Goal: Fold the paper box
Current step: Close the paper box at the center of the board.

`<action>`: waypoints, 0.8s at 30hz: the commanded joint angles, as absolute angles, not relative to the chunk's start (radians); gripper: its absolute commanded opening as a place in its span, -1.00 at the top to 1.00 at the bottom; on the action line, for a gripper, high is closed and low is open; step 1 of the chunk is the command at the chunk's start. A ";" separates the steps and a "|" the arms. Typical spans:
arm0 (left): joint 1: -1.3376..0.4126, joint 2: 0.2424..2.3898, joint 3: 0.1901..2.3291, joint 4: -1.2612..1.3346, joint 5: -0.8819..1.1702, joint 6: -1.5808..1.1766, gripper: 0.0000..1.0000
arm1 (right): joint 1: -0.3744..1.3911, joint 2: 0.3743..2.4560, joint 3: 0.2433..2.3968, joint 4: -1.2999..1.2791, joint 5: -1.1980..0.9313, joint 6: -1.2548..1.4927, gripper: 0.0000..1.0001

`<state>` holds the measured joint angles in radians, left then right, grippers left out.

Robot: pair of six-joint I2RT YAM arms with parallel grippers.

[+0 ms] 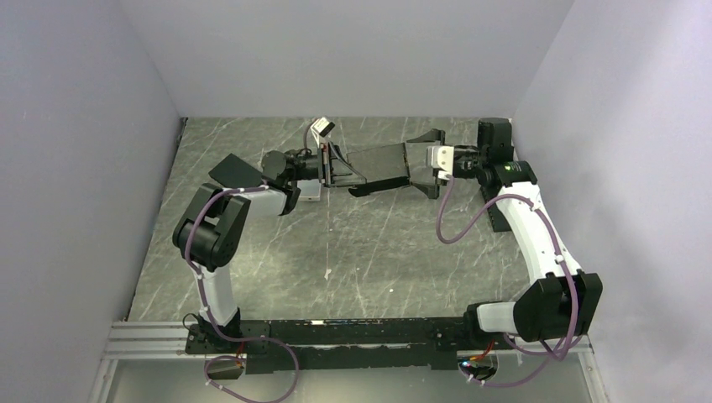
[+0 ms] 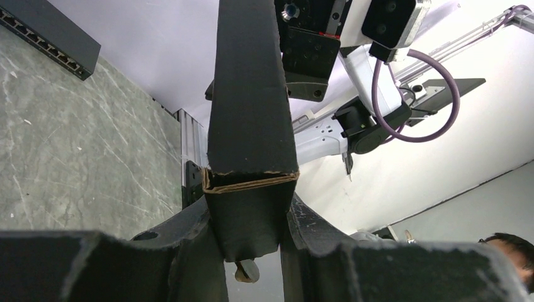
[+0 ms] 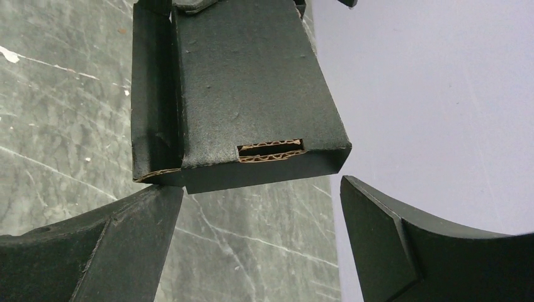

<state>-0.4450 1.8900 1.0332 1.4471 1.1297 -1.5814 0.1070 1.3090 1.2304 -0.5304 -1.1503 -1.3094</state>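
The paper box (image 1: 378, 166) is matte black and partly folded, and hangs above the table's far middle between both arms. My left gripper (image 1: 324, 172) is shut on its left end. In the left wrist view a folded black panel (image 2: 252, 126) with a brown cut edge runs up from between the gripper's (image 2: 252, 220) two fingers, pinched there. My right gripper (image 1: 430, 168) stands open at the box's right end. In the right wrist view the box's end (image 3: 252, 94) sits just beyond the spread gripper (image 3: 261, 195), its lower left corner at the left fingertip (image 3: 157, 207).
A black slab (image 1: 494, 134) lies beside the right arm. A small silver-grey case (image 1: 312, 191) lies under the left wrist. A black bar with ports (image 2: 50, 31) sits by the wall. Walls close three sides.
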 commanded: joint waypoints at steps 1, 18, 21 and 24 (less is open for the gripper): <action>-0.461 1.904 1.078 1.505 1.160 -1.584 0.92 | 0.115 1.301 1.273 -0.510 -1.229 -1.246 -0.99; -0.492 1.952 1.123 1.454 1.220 -1.583 0.94 | 0.139 1.310 1.315 -0.560 -1.164 -1.319 -0.99; -0.492 1.958 1.130 1.444 1.226 -1.585 0.94 | 0.151 1.315 1.322 -0.566 -1.145 -1.344 -0.99; -0.493 1.968 1.135 1.443 1.228 -1.591 0.95 | 0.165 1.316 1.318 -0.532 -1.122 -1.315 -0.99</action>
